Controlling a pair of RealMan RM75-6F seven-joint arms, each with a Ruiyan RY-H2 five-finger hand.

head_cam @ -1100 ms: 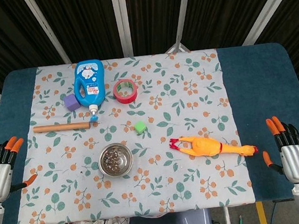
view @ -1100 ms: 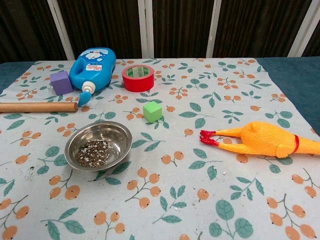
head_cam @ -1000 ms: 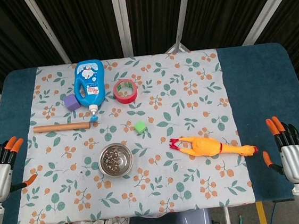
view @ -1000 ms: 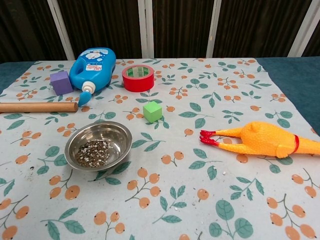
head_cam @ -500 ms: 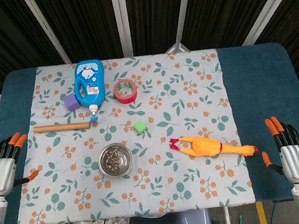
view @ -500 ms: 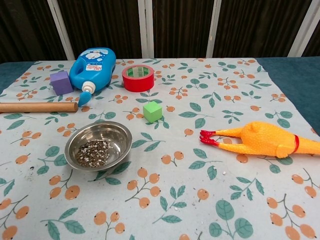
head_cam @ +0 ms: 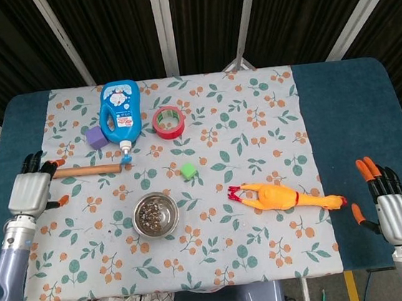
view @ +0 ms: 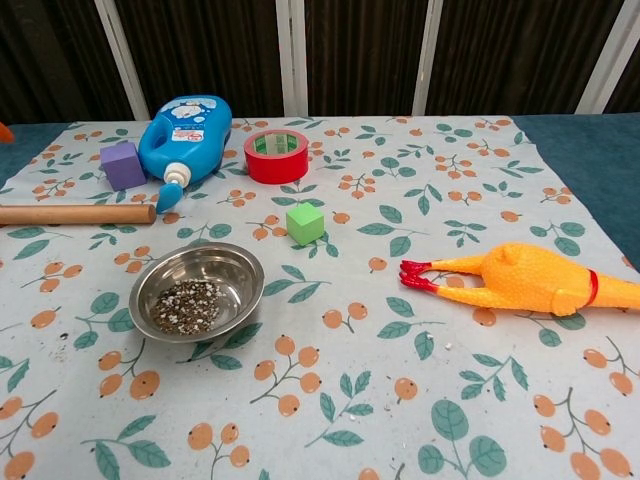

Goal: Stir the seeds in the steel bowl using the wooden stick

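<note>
Reaching left hand (head_cam: 29, 191) now at wooden stick (head_cam: 88, 171) end, fingers spread, holding nothing, right hand (head_cam: 394, 209) unmoved, spread

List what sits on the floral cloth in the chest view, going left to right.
wooden stick → purple cube → steel bowl → red tape roll → green cube → rubber chicken. The blue bottle is left out, since it overlaps the cube and bowl in the order.
</note>
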